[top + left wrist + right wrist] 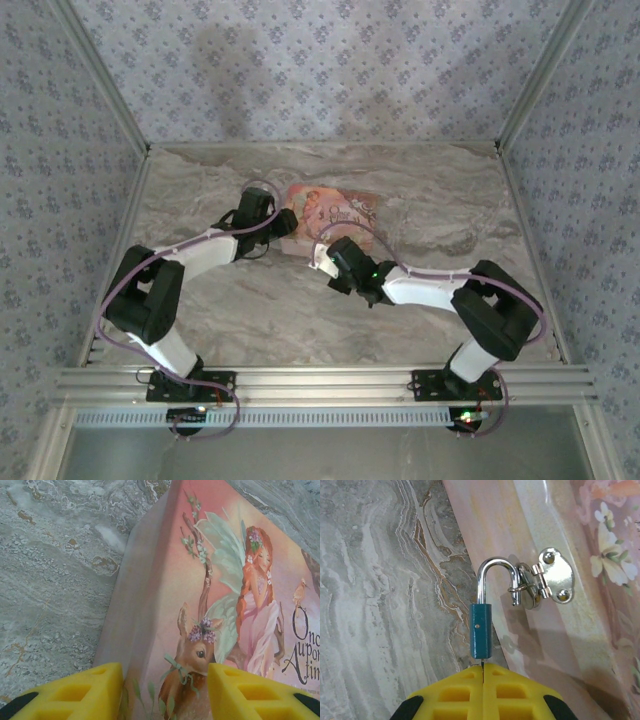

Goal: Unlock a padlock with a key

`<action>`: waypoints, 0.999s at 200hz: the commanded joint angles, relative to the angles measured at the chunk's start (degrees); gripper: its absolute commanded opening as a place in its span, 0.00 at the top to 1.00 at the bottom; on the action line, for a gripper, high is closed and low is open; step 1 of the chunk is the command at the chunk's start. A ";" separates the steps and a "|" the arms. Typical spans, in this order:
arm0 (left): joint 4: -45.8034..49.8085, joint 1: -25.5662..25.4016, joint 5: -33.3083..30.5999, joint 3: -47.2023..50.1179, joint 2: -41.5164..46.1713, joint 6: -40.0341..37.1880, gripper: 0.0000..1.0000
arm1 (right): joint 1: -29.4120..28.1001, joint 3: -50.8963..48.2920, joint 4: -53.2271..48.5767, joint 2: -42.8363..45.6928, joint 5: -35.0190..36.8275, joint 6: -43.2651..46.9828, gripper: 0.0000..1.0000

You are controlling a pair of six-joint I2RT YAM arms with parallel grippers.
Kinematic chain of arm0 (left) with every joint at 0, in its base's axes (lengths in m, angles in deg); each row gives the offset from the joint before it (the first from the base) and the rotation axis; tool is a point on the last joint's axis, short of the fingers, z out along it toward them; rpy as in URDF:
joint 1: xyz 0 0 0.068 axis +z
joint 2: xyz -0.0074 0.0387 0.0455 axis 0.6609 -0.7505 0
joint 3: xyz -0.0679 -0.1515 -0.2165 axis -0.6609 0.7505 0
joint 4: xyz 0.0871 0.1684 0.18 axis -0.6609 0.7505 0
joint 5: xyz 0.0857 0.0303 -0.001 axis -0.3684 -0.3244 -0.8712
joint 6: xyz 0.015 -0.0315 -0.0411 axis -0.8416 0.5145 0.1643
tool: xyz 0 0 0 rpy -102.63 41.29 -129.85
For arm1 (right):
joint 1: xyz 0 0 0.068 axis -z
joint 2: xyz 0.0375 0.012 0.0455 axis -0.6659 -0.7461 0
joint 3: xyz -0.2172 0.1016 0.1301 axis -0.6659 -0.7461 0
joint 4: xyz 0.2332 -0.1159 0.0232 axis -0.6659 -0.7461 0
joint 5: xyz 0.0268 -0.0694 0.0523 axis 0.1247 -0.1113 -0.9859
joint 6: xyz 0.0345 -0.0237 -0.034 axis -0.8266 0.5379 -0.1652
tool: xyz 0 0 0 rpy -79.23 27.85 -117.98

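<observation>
Right gripper (483, 674) pinches the key (482, 665) (barely a sliver showing) into the padlock (481, 631); left gripper (164, 680), fingers spread, straddles the tin (150, 605), likely to steady it.

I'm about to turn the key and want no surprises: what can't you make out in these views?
Right wrist view: the shut right claw hides the key, bar a thin sliver under the padlock.
Left wrist view: the bottom edge cuts off whether the fingers of the left claw touch the tin.
</observation>
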 commanded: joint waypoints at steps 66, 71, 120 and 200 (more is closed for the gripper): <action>-0.69 -1.05 4.75 0.75 0.22 0.95 0.53 | -1.59 7.40 7.97 -2.10 -2.69 1.92 1.00; -0.69 -0.97 4.74 0.80 0.32 0.91 0.53 | -1.83 7.25 7.99 -1.78 -2.76 1.88 1.00; -0.32 -0.49 3.96 1.27 0.99 0.98 0.53 | -2.63 5.30 8.21 0.68 -3.40 0.81 1.00; 0.34 1.16 2.30 4.12 6.11 1.07 0.49 | -5.11 1.72 5.38 6.58 -0.53 -0.09 1.00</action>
